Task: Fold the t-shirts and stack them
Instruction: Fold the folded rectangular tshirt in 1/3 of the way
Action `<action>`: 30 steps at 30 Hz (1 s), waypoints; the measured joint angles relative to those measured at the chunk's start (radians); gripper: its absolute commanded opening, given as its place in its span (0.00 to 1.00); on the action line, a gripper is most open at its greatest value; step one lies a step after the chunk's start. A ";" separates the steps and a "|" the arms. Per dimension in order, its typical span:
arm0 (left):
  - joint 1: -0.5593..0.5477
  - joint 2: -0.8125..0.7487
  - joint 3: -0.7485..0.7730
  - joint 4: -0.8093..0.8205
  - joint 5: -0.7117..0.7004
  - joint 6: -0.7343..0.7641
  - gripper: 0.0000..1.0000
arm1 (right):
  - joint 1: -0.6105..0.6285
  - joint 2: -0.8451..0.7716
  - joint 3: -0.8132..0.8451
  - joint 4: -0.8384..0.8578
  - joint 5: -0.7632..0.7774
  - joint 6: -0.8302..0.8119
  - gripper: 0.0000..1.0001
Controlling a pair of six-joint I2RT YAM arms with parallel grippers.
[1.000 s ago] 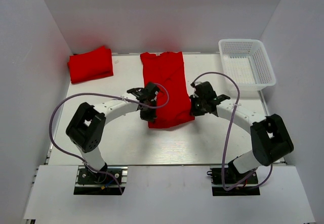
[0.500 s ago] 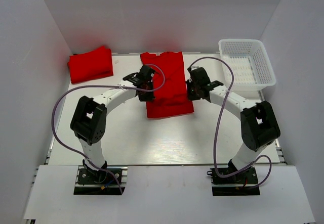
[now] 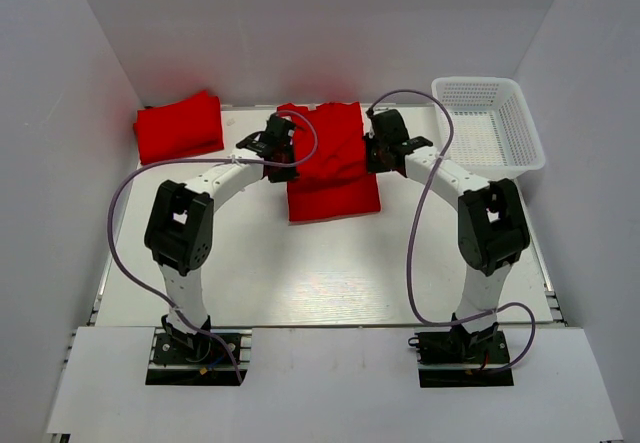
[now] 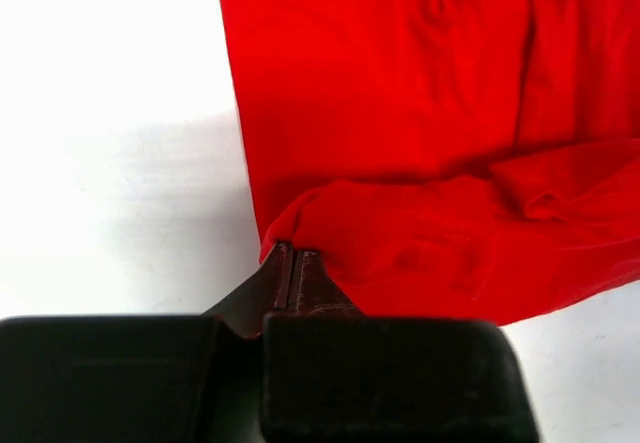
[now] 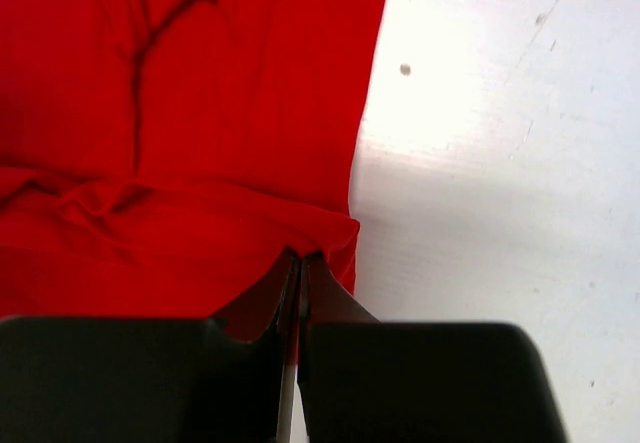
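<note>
A red t-shirt (image 3: 333, 168) lies mid-table, its near hem lifted and carried over the rest toward the back. My left gripper (image 3: 283, 156) is shut on the left corner of that hem (image 4: 300, 225). My right gripper (image 3: 374, 155) is shut on the right corner (image 5: 325, 231). In both wrist views the raised fold hangs over the flat cloth beneath it. A second red t-shirt (image 3: 179, 127) lies folded at the back left.
A white mesh basket (image 3: 489, 129) stands at the back right, close to the right arm. White walls close in the table on three sides. The arms' purple cables (image 3: 420, 203) loop above the table.
Both grippers have moved toward the back wall with the hem in them, so the shirt has doubled over and looks shorter from above.
</note>
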 measured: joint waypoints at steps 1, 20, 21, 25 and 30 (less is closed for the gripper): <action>0.005 0.006 0.011 0.000 0.001 0.003 0.00 | -0.003 0.009 0.016 0.000 -0.002 -0.004 0.00; 0.085 0.160 0.165 0.060 0.047 0.070 0.00 | -0.068 0.220 0.267 -0.003 -0.137 -0.041 0.00; 0.089 0.169 0.172 0.060 0.051 0.072 0.00 | -0.071 0.232 0.276 -0.003 -0.143 -0.041 0.00; 0.096 0.205 0.196 0.061 0.058 0.077 0.00 | -0.082 0.272 0.309 -0.006 -0.166 -0.041 0.00; 0.103 0.216 0.205 0.061 0.065 0.095 0.58 | -0.091 0.308 0.341 -0.011 -0.180 -0.034 0.39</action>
